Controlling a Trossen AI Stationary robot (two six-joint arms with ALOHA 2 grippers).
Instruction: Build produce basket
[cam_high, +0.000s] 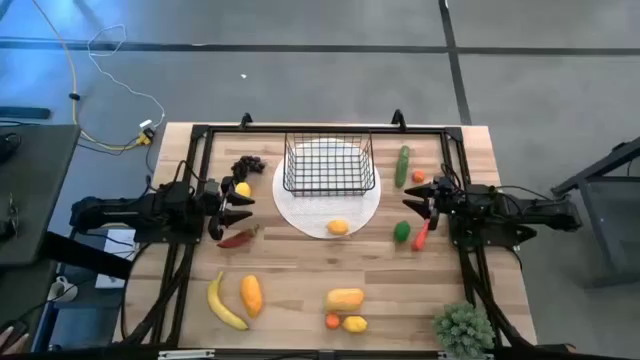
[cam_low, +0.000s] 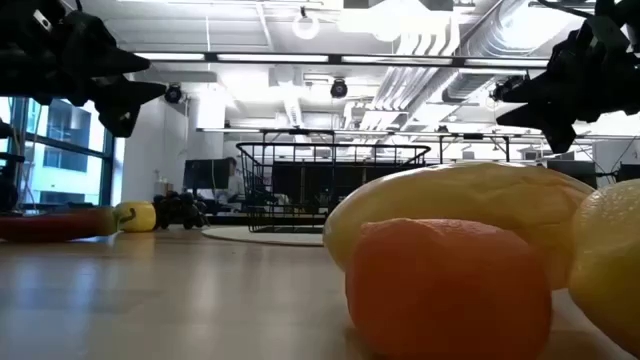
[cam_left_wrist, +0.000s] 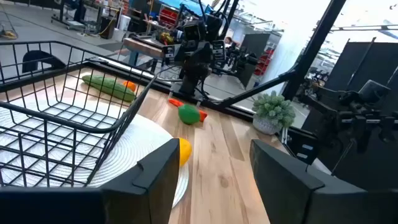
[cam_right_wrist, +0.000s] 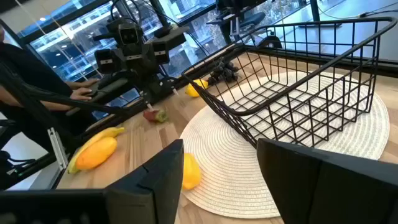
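Note:
The black wire-mesh basket (cam_high: 330, 166) stands on a flat white round mat (cam_high: 300, 205) at the table's far middle, with nothing in it. Produce lies scattered on the wood: dark grapes (cam_high: 248, 165), a lemon (cam_high: 243, 189), a red chili (cam_high: 238, 238), a banana (cam_high: 224, 302), an orange fruit (cam_high: 251, 295), a cucumber (cam_high: 402, 165) and a green pepper (cam_high: 402, 231). A small yellow fruit (cam_high: 338, 227) rests on the mat's near edge. My left gripper (cam_high: 243, 208) hovers open left of the mat. My right gripper (cam_high: 410, 201) hovers open right of it. Both are raised above the table in the low view.
Near the table's near edge lie a yellow-orange fruit (cam_high: 345, 298), a small orange (cam_high: 332, 321) and a lemon (cam_high: 354, 323). A spiky green potted plant (cam_high: 463, 328) stands at the near right corner. A red vegetable (cam_high: 422, 235) and a small orange (cam_high: 418, 176) lie by the right gripper.

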